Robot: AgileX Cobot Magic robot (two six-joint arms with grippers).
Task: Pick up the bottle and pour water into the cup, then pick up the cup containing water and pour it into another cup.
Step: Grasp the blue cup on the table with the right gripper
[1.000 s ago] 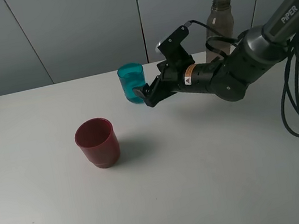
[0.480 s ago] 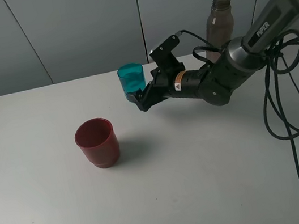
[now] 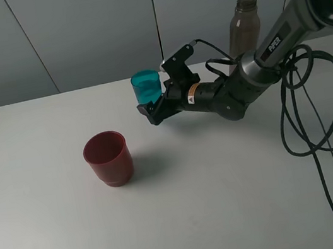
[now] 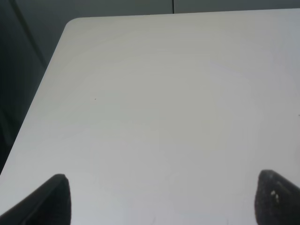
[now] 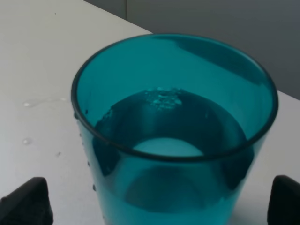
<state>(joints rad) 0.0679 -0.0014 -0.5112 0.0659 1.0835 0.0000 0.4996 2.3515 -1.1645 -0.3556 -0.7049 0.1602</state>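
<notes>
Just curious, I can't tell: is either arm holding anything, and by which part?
Nothing is held. The right gripper stands open around the cup; the left gripper is open and empty.

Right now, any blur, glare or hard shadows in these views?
Exterior high: even light, sharp, a soft shadow right of the red cup. Right wrist: teal cup crisp; the dark right fingers at the frame corners are blurred. Left wrist: table evenly lit, left fingers soft.

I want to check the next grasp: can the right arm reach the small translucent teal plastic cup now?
Probably yes. The right pincer is open, with a fingertip at each side of the small translucent teal plastic cup, and nothing else stands between them.
</notes>
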